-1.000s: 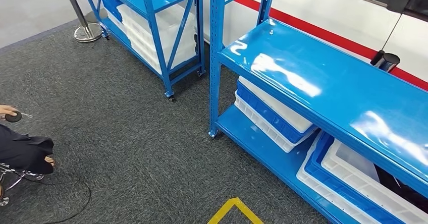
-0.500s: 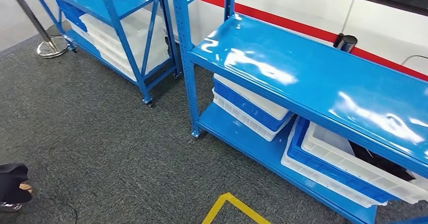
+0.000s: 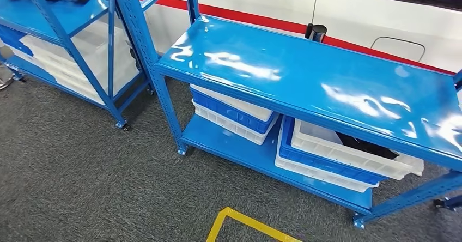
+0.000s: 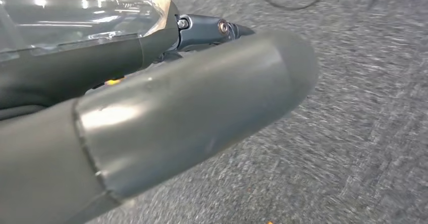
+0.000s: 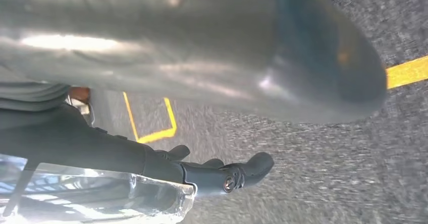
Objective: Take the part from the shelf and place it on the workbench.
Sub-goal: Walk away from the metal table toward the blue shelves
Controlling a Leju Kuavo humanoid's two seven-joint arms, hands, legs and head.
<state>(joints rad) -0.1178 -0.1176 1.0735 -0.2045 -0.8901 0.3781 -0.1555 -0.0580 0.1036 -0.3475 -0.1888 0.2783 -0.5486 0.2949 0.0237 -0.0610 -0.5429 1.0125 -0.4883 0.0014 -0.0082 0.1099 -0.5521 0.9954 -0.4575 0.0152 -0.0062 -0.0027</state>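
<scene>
Blue workbench [image 3: 305, 78] now more centred.

Left hand [image 4: 166, 118]: thick smooth grey thumb, darker fingers [image 4: 202, 30], silver screw heads. Right hand [image 5: 212, 57]: same.

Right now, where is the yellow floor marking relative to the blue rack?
In the head view, the yellow floor marking lies on the grey carpet in front of the near blue rack, at the bottom middle, just ahead of its lower shelf.
</scene>
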